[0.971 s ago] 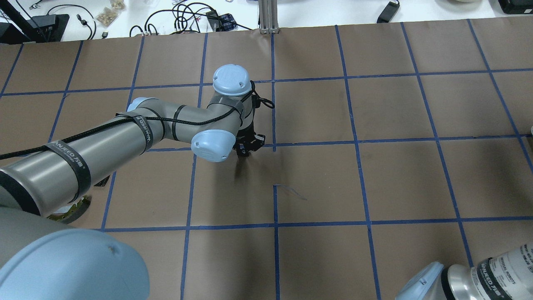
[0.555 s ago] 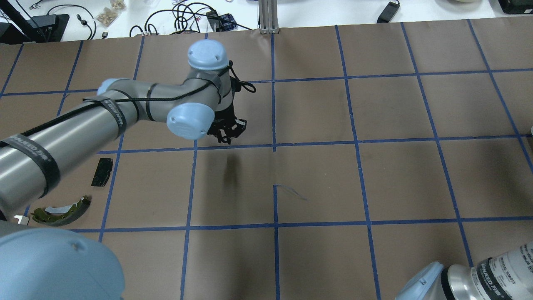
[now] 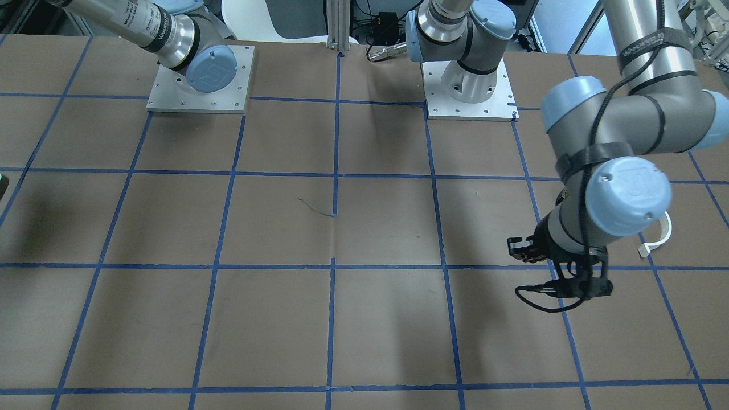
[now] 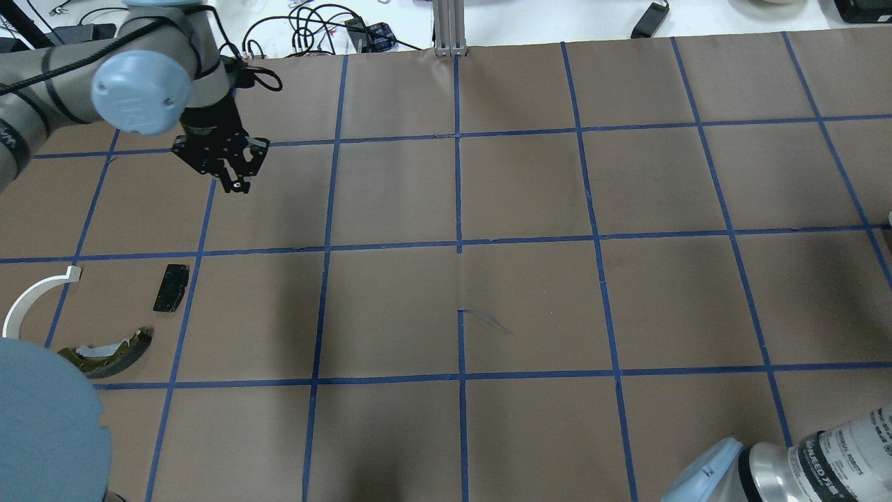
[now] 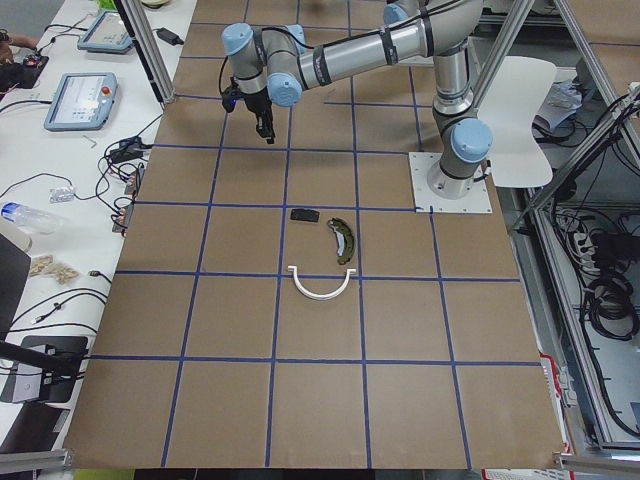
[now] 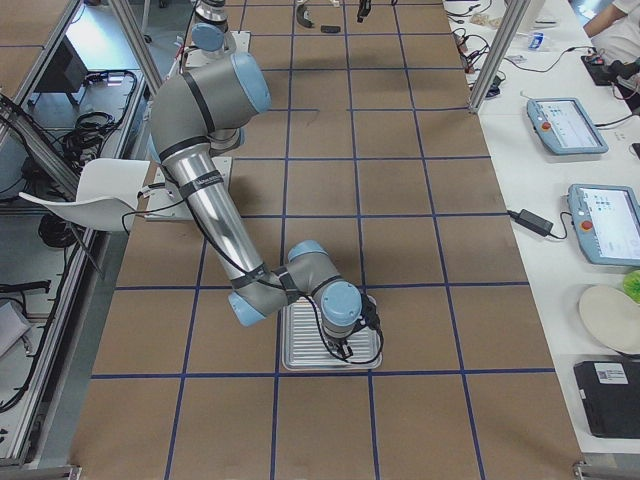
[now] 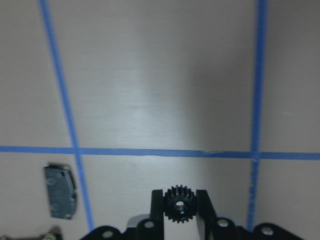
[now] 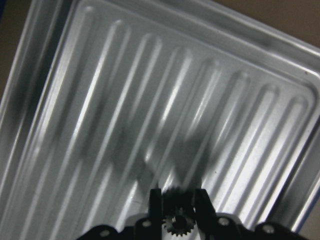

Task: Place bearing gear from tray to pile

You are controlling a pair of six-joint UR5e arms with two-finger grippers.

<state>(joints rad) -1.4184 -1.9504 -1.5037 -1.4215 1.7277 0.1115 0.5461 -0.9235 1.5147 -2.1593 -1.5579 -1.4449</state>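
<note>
My left gripper [image 4: 237, 185] is shut on a small black bearing gear [image 7: 179, 204] and holds it above the brown table, beyond the pile. The pile lies at the table's left: a black pad [image 4: 171, 286], an olive-and-black brake shoe [image 4: 104, 348] and a white arc [image 4: 35, 296]. The pad also shows in the left wrist view [image 7: 60, 198], low and to the left of the fingers. My right gripper [image 8: 176, 207] is shut on another small gear [image 8: 176, 221] just above the ribbed metal tray [image 8: 150, 100].
The tray [image 6: 300, 362] sits at the table's right end, under the right arm. Blue tape lines grid the brown paper. Cables and boxes lie beyond the table's far edge [image 4: 313, 28]. An aluminium post [image 4: 449, 28] stands at the far middle.
My left arm has swung from the table's middle to the far left, carrying the gear. The pile, partly hidden under the arm before, now lies in plain sight.
</note>
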